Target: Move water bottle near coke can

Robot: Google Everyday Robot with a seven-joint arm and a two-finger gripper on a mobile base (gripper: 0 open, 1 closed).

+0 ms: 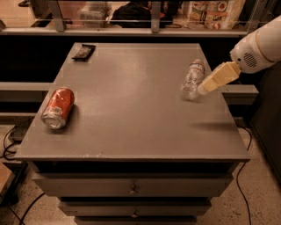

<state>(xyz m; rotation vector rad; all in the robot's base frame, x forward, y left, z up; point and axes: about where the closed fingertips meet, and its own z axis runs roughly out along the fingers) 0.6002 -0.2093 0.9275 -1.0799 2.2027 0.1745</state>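
The water bottle, clear crinkled plastic with a white cap, lies on its side near the right edge of the grey table. The coke can, red with a silver rim, lies on its side near the left edge, far from the bottle. My gripper is at the right, just beside the bottle's near end, its cream fingers pointing down-left toward it. The arm comes in from the upper right.
A small flat black object lies at the table's back left corner. Drawers sit under the tabletop. A shelf with goods runs behind. Cables trail on the floor at the left and right.
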